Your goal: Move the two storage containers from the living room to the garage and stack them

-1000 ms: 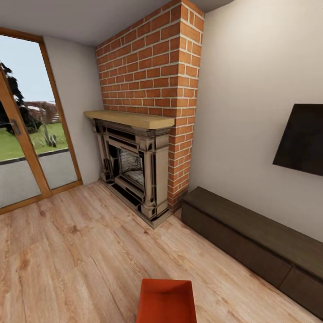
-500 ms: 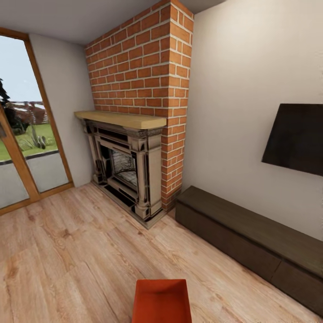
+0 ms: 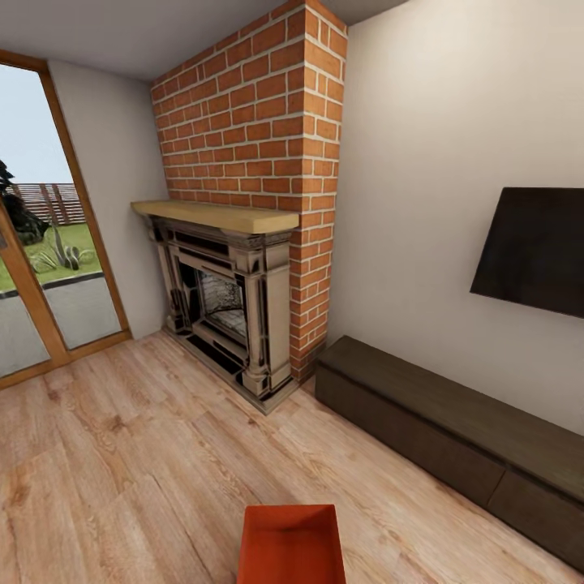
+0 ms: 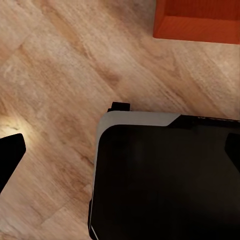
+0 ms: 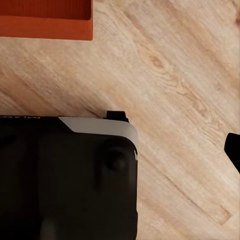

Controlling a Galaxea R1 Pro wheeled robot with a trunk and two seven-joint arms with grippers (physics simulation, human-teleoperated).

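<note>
An orange-red rectangular storage container [image 3: 292, 542] with thin straight walls sits low in front of me in the head view, its open top facing up, above the light wood-plank floor [image 3: 122, 454] of the living room; whether it rests on my base or on the planks I cannot tell from here. The same orange-red wall shows at the edge of the left wrist view [image 4: 197, 20] and of the right wrist view [image 5: 45, 20], just beyond the black, grey-rimmed body of my own base [image 4: 165, 180]. A dark fingertip of my left gripper [image 4: 9, 157] and one of my right gripper [image 5: 233, 147] each poke in at the frame's edge, well apart from the tub; I cannot tell whether either gripper is spread or clenched, and neither is touching the container. Ahead stand the red-brick fireplace [image 3: 259, 146] with its pale wooden mantel [image 3: 219, 215], the long dark low cabinet [image 3: 454, 430] along the white wall, the black wall screen [image 3: 535, 251] and a glazed wood-framed door [image 3: 40, 268]. As I judge it, the risks lie in driving: with nothing gripping the tub, a sharp turn or stop could slide it, and swinging wide could clip the cabinet or hearth. The garage is not in sight, nor a second container.
</note>
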